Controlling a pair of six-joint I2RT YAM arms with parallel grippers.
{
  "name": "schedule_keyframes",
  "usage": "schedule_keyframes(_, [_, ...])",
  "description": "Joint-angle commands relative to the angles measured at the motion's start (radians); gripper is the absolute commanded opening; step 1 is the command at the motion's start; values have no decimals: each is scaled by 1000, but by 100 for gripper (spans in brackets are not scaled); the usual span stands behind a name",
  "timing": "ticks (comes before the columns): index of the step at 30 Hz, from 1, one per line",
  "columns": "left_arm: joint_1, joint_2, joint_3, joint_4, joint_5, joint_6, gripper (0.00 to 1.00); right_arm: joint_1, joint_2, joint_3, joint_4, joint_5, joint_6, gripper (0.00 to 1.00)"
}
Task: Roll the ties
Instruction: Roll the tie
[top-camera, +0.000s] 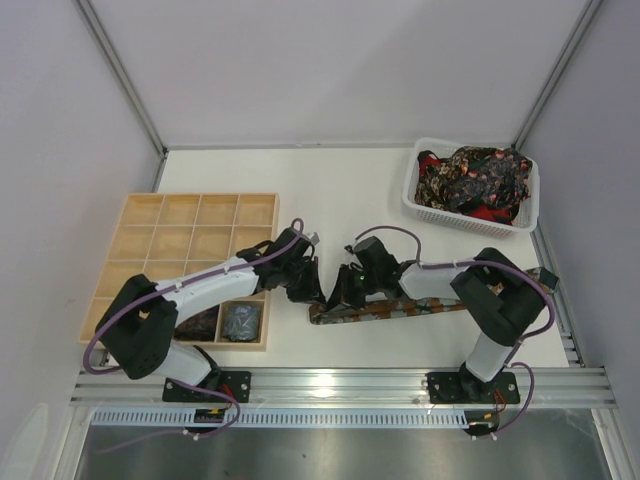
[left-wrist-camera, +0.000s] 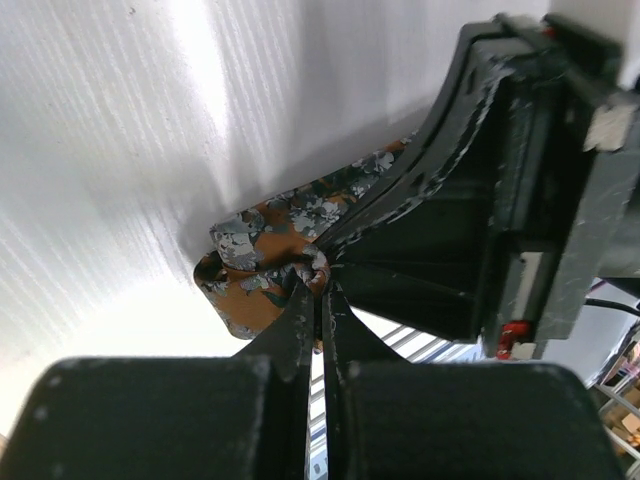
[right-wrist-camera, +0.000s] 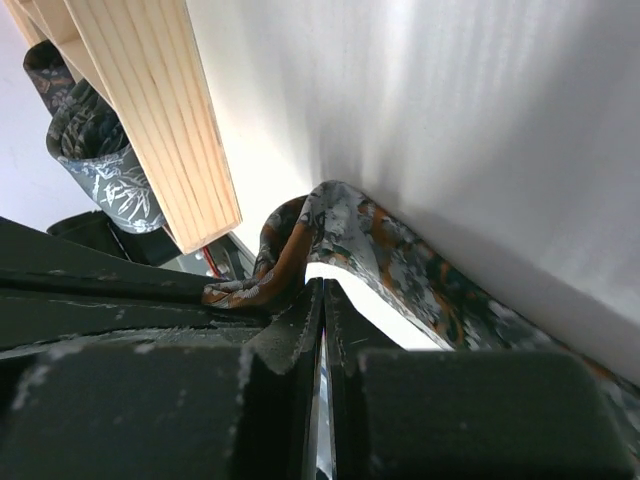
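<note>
Brown flowered fabric, a long narrow necktie (top-camera: 420, 308), is laid near the white table's (top-camera: 340, 190) front edge, its folded end pinched in the closed jaws of left gripper (left-wrist-camera: 318, 282) and right gripper (right-wrist-camera: 322, 292), beside the pale wooden grid tray's (right-wrist-camera: 170, 110) side.

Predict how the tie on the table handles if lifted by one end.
Probably floppy: the tie lies limp and flat, its end bending in a soft loop. Likely light: thin fabric. The loop may spring open if released.

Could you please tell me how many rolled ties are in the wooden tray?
2. One rolled tie sits in the tray's near-right corner compartment, a second rolled tie in the compartment just left of it. The left arm covers some compartments; more may be hidden.
</note>
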Motion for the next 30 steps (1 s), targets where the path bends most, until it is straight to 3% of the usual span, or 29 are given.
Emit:
schedule_keyframes(1, [-27,17,39,30,-16,-20,0,-20,-63,23,-107,39,-57,6])
schedule_keyframes(11, [-32,-61,27,-28,-76,-2,0,-43,-38,34,-113,42,-117,7])
schedule_keyframes(20, [-32,-124,-55,-2,-79,-3,1,-54,130,233,-202,30,-169,8])
schedule_keyframes(30, [-32,-120,-47,9,-96,9,0,31,160,199,-120,-29,-117,8])
